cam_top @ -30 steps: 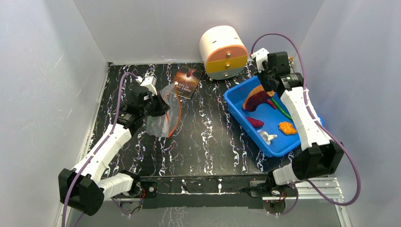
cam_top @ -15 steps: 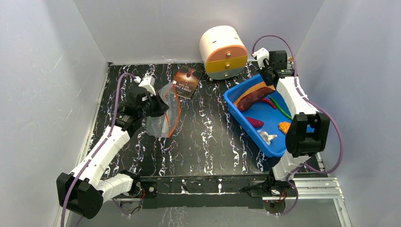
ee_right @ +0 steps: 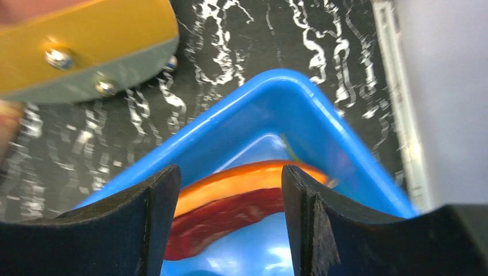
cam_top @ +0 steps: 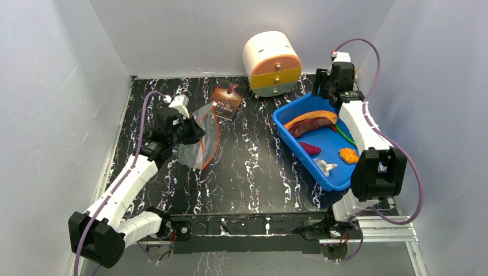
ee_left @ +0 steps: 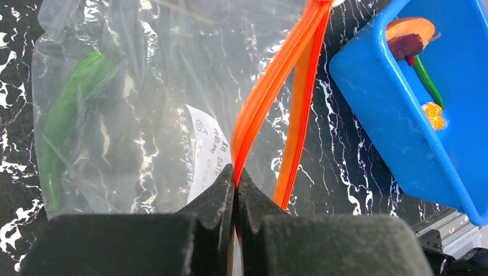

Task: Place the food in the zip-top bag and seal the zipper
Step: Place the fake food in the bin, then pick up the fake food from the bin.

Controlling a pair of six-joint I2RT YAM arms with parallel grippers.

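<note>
Left claw [ee_left: 235, 190] clenched on zipper [ee_left: 270, 98], holding zip-top bag [ee_left: 144, 75] mouth; right claw [ee_right: 227, 195] released over orange-brown slice [ee_right: 230, 181] in blue tray [ee_right: 230, 109]; we fear long slice snagging narrow mouth, tugging zipper free

The table [cam_top: 253, 167] is black with white marble veining, and the tray [cam_top: 280, 125] is bright blue. The zip-top bag [ee_left: 155, 69] is clear, its zipper [ee_left: 270, 98] red-orange, the green piece [ee_left: 63, 126] inside vivid. The curved slice [cam_top: 311, 122] is orange over dark red.
</note>
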